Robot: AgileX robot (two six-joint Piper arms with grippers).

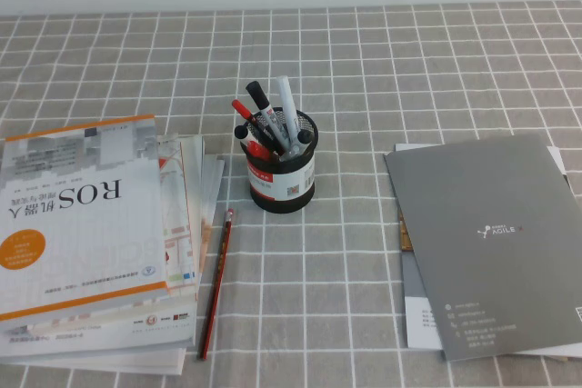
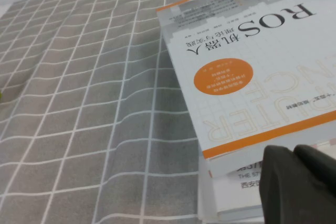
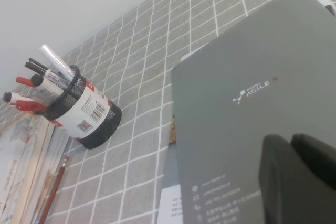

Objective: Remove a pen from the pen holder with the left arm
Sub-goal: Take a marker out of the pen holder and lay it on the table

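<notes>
High view is showing a grey checked tablecloth point(image 1: 364, 61) covering the whole table. A book stack point(image 1: 82, 215), topped by a white-and-orange ROS title, is lying at 8 o'clock from the table's middle. A grey brochure point(image 1: 491, 233) is resting on white papers at 4 o'clock. The black mesh pen holder point(image 1: 282, 184) is standing upright near the middle, between the two. It is carrying several pens point(image 1: 273, 120), which are leaning toward 11 o'clock, none taken out. A red pencil point(image 1: 216, 283) is lying flat at 7 o'clock from the holder, just beside the stack.

Neither arm is appearing in that view. The left gripper point(image 2: 295, 153) is hanging over a corner of the book stack, its dark fingers pressing together on nothing. The right gripper point(image 3: 290, 141) is hanging over the brochure, its fingers likewise sitting together and empty.
</notes>
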